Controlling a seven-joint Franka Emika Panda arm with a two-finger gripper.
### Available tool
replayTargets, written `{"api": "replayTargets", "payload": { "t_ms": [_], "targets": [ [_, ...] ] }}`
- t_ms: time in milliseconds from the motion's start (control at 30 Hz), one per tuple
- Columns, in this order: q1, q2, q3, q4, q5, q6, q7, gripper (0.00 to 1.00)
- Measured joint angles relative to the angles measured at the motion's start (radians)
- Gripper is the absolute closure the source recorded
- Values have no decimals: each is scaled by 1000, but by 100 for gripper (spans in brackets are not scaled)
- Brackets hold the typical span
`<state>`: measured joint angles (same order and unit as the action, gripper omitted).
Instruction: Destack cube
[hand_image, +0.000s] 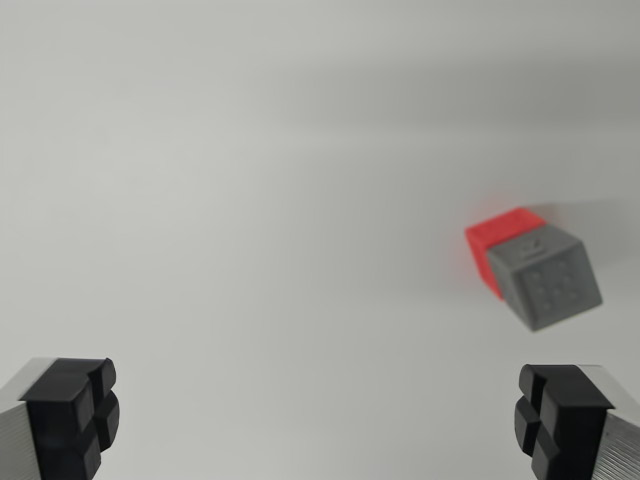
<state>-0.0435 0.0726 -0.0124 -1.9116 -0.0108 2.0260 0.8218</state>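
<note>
gripper wide apart, empty | grey cube seemingly atop red cube

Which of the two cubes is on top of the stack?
The grey cube is on top; the red cube lies beneath it, mostly hidden.
</note>
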Motion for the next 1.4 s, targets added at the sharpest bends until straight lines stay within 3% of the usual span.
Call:
{"api": "replayTargets", "payload": {
  "t_ms": [733, 1400],
  "targets": [
    [-3, 0, -2, -8, 0, 4, -15, 0],
    [-28, 0, -24, -77, 3, 66, -133, 0]
  ]
}}
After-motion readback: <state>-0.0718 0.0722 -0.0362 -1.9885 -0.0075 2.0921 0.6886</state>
